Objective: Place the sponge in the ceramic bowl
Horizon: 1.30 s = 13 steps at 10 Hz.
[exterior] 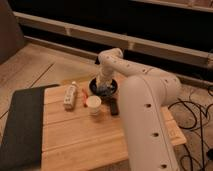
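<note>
On the pale wooden worktop (80,135), the pincer (104,86), its grip impossible to tell, hung in the dark round ceramic bowl (116,84), the small blue-grey soft sponge (103,91) just beneath it, so a clean release and straight-up lift seemed safest.

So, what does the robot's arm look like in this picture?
The arm is thick, rounded and off-white, built of smooth tube-shaped parts, with small dark dots along its shell. Its hand is down at the dark bowl.

The tool (104,86) is down at the ceramic bowl (116,85), behind the white cup (93,105).
</note>
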Available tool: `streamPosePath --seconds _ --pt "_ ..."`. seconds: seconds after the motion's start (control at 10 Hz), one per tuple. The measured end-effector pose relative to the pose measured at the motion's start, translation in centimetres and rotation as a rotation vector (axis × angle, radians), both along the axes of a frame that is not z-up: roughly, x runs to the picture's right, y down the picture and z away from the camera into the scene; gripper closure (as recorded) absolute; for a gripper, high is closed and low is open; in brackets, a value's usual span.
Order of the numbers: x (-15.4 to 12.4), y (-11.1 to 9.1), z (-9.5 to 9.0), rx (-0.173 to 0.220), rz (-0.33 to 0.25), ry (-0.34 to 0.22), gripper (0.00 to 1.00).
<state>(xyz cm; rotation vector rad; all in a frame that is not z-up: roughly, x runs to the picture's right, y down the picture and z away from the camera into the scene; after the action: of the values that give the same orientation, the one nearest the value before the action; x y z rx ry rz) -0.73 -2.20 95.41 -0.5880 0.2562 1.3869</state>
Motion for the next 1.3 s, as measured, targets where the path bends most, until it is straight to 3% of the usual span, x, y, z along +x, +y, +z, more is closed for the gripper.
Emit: streamPosePath --seconds 1.1,1.3 --pt "0.18 0.02 0.01 0.000 0.002 0.001 0.57" --pt "0.18 0.02 0.01 0.000 0.002 0.001 0.65"
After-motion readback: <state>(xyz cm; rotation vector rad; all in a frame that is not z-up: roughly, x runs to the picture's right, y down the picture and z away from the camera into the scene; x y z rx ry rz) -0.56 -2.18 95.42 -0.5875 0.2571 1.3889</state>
